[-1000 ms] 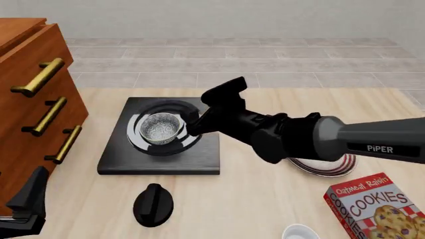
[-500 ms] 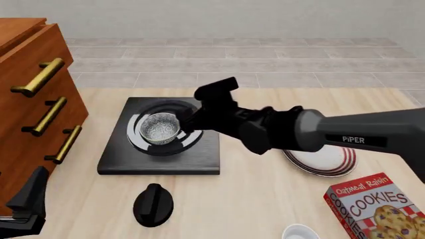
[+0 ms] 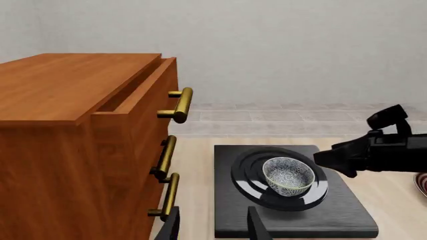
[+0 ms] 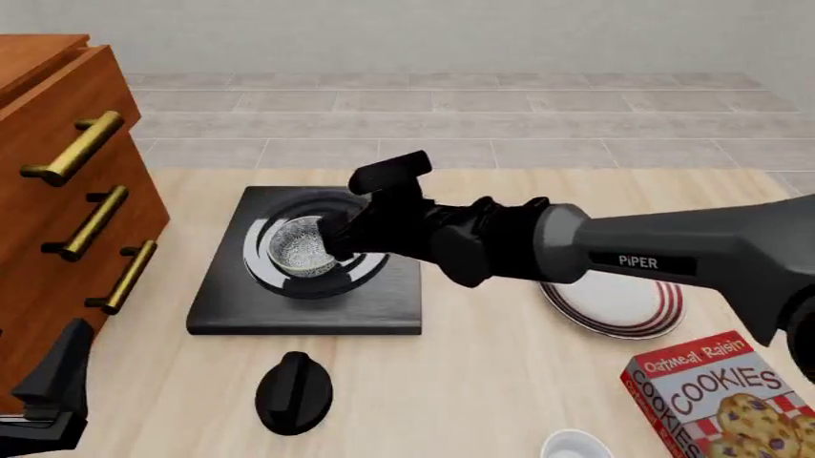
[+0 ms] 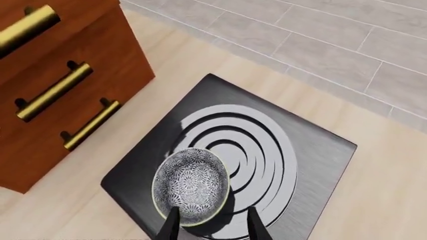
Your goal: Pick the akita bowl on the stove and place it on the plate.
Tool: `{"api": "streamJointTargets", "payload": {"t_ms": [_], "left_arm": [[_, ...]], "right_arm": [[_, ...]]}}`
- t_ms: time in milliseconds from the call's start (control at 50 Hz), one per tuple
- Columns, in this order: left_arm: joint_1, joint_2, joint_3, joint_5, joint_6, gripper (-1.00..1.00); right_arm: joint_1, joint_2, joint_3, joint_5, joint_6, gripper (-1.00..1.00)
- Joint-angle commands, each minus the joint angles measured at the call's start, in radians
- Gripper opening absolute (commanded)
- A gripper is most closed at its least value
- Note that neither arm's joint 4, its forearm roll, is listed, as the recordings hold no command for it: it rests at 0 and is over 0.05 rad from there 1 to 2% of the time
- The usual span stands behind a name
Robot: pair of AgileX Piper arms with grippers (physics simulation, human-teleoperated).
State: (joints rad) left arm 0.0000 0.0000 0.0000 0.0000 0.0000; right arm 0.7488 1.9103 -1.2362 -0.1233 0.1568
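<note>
The akita bowl (image 4: 301, 246) (image 3: 288, 175) (image 5: 191, 185) sits upright on the stove's (image 4: 305, 303) (image 5: 320, 155) ringed burner, left of its centre. My right gripper (image 4: 338, 240) (image 5: 212, 225) is open at the bowl's right rim; in the right wrist view one finger (image 5: 172, 222) lies over the bowl's edge and the other is outside it, over the burner. The red-striped plate (image 4: 631, 307) lies to the stove's right, partly hidden by the right arm. My left gripper (image 4: 52, 396) (image 3: 213, 227) is open and holds nothing, low at the near left by the cabinet.
A wooden drawer cabinet (image 4: 64, 191) with brass handles stands along the left. A black oval knob (image 4: 293, 391) lies in front of the stove. A cookies box (image 4: 726, 396) and a plain white bowl (image 4: 574, 446) are at the near right.
My right gripper has moved left across the stove, from beside the bowl to its right rim. Bowl and left arm have not moved.
</note>
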Motion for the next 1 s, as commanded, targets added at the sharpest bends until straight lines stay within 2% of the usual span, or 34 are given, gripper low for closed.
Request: {"api": "streamJointTargets", "payload": {"t_ms": [20, 200, 580, 1000], "left_arm": [[0.000, 0.000, 0.000, 0.000, 0.000, 1.00], [0.000, 0.000, 0.000, 0.000, 0.000, 1.00], [0.000, 0.000, 0.000, 0.000, 0.000, 1.00], [0.000, 0.000, 0.000, 0.000, 0.000, 1.00]], "right_arm": [[0.017, 0.045, -0.056, 0.045, 0.004, 1.00], [0.008, 0.079, -0.074, 0.037, 0.025, 1.00], [-0.007, 0.141, -0.116, 0.045, 0.008, 1.00], [-0.004, 0.218, -0.127, 0.026, 0.019, 1.00]]}}
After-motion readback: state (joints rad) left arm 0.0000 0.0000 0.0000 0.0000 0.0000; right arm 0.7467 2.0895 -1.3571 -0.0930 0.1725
